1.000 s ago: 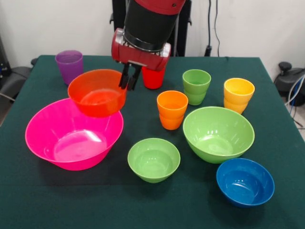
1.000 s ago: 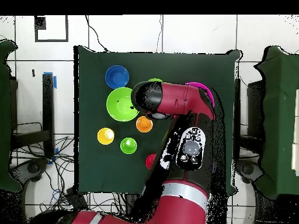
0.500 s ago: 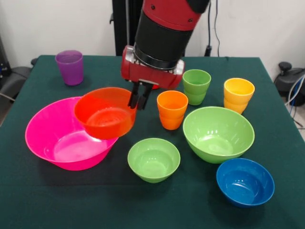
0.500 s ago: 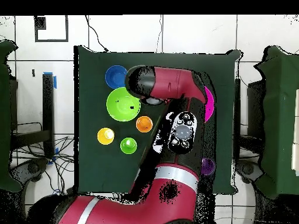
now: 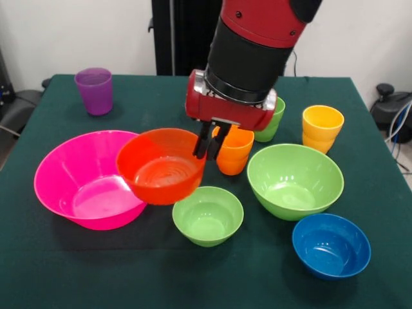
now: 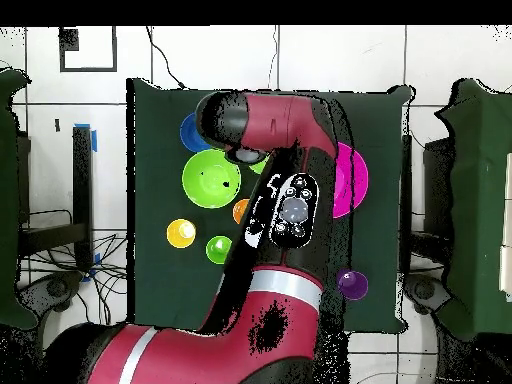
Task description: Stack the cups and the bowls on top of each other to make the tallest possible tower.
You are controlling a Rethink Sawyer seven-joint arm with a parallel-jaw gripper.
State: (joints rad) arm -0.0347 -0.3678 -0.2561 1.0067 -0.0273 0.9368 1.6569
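Observation:
My gripper (image 5: 207, 143) is shut on the right rim of the red-orange bowl (image 5: 161, 174), which hangs tilted above the table between the pink bowl (image 5: 80, 183) and the small green bowl (image 5: 207, 215). The large green bowl (image 5: 295, 180) and blue bowl (image 5: 331, 244) sit to the right. The orange cup (image 5: 237, 153) and light green cup (image 5: 277, 121) stand partly hidden behind the gripper. The yellow cup (image 5: 322, 129) and purple cup (image 5: 94, 90) stand free. The red cup is hidden. Overhead, the arm (image 6: 285, 200) covers the gripper; the pink bowl (image 6: 354, 180) and large green bowl (image 6: 208, 180) show.
A dark green cloth (image 5: 96, 270) covers the table. Every bowl and cup stands singly, none nested. In the overhead view the yellow cup (image 6: 181, 234), light green cup (image 6: 219, 250) and purple cup (image 6: 351, 284) stand clear of the arm.
The gripper has carried the red-orange bowl rightward and nearer in the front view, from over the pink bowl to beside the small green bowl. It now hides the red cup.

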